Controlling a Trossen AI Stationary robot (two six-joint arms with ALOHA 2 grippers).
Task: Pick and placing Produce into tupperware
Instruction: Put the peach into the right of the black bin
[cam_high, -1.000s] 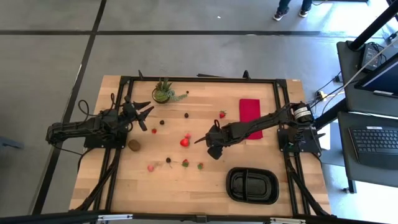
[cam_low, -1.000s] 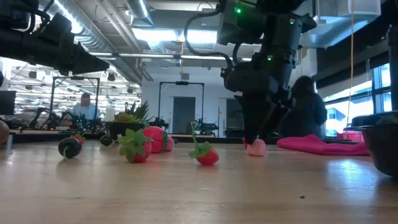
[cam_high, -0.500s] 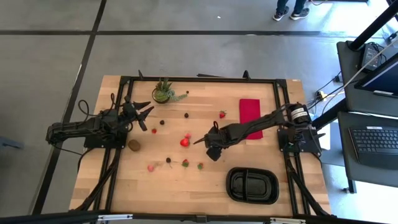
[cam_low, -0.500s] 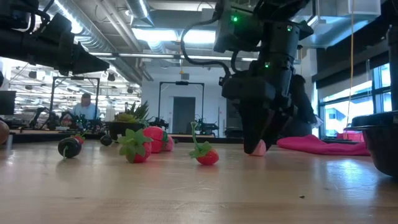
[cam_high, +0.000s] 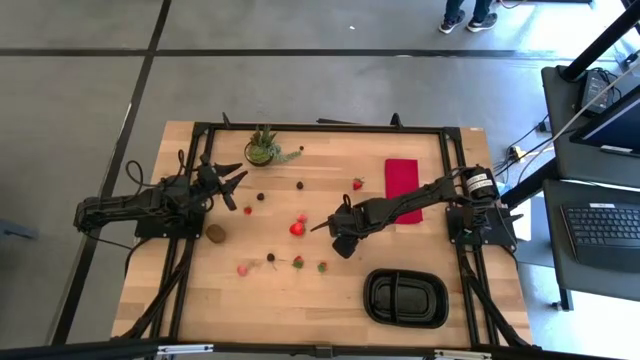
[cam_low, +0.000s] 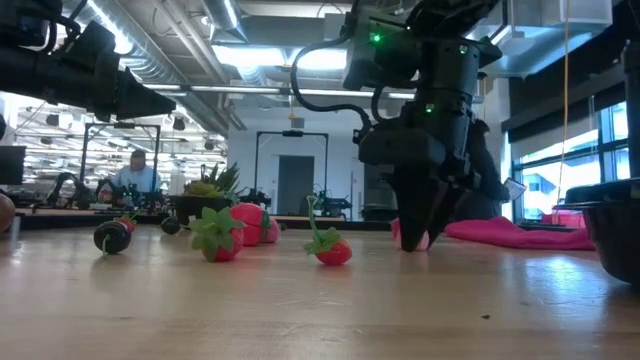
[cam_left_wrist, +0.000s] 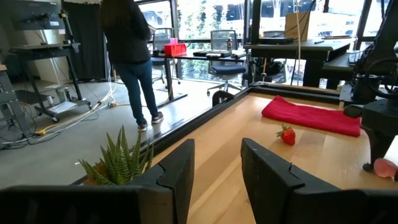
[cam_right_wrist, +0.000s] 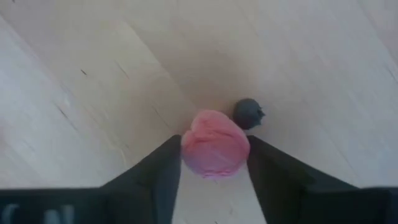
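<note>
Pale wood planking, grained and matte, is forming the table (cam_high: 200, 300), and on its near right part the tupperware (cam_high: 405, 298) is sitting: a glossy black rounded-oval tray split into two compartments, both showing nothing inside. A flat red rectangular cloth (cam_high: 402, 178) is lying toward the far right, and a spiky green potted plant (cam_high: 263, 147) is standing at the far edge. The right gripper (cam_right_wrist: 213, 163) is pointing down at the table's middle, its dark fingers (cam_right_wrist: 163, 167) pressing against both sides of a rounded, soft-looking pink fruit piece (cam_right_wrist: 215, 144) that is resting on the wood, with a small dark berry (cam_right_wrist: 249, 114) just beside it. The left gripper (cam_left_wrist: 214, 171) is hovering near the plant, fingers spread apart on nothing. The other produce is lying scattered across the middle: a red strawberry (cam_high: 297, 228), a brown oval kiwi (cam_high: 215, 234), and a green-topped piece (cam_low: 214, 238).
</note>
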